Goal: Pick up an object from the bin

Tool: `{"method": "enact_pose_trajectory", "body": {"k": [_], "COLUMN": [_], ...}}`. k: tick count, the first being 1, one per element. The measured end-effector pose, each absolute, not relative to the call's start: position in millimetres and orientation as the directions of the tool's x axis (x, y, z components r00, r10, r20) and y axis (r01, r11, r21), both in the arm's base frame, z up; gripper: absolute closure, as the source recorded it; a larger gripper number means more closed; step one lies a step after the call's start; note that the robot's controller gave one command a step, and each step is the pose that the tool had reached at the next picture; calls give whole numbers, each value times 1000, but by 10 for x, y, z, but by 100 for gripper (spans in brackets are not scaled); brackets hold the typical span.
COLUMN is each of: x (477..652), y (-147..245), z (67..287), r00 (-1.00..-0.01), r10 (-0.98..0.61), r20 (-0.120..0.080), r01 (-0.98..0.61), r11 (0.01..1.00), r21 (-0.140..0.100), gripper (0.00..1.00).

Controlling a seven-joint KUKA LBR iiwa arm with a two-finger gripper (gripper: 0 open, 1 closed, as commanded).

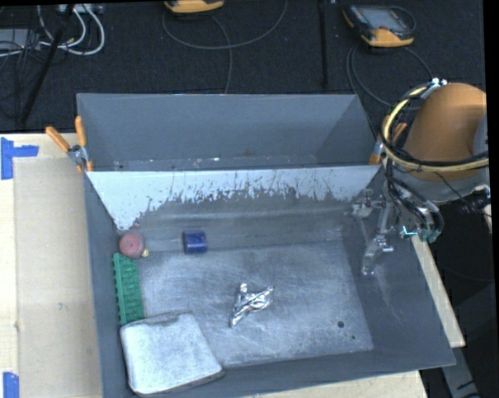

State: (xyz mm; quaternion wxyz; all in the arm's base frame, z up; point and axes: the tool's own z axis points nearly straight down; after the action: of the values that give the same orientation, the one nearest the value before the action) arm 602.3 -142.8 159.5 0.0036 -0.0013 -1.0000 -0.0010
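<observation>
1. The claw (371, 263) hangs at the right side of the bin (230, 129), close to the right wall and over bare grey floor. From here I cannot tell whether it is released or clenched.
2. Above it sits the arm's rounded orange cover (445, 132), ringed with cables, just outside the bin's right rim.
3. The thing nearest the claw is a crumpled silver scrap (252, 304). It is shiny, creased and irregular, like balled foil pulled out long, and it lies slantwise. It rests alone near the middle of the floor, to the left of the claw and apart from it.
4. A small blue block (193, 241) sits toward the back left, where the floor meets the sloping back wall.
5. A little pink ball (132, 244) lies to the left of the block, near it but not touching, by the left wall.
6. A green ridged strip (128, 288) runs along the left wall, just below the ball.
7. A white folded cloth (169, 352) fills the front left corner, its top edge meeting the lower end of the green strip.
</observation>
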Motion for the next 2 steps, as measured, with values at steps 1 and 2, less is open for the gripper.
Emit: {"method": "enact_pose_trajectory", "body": {"k": [1,2], "x": [5934,5872], "y": [-1056,155], "z": [869,736], "r00": [-1000,-979], "r10": [-3,-202], "r20": [9,-5], "r01": [-3,-202], "r11": [1000,979], "r21": [4,-2], "gripper": [0,0]}}
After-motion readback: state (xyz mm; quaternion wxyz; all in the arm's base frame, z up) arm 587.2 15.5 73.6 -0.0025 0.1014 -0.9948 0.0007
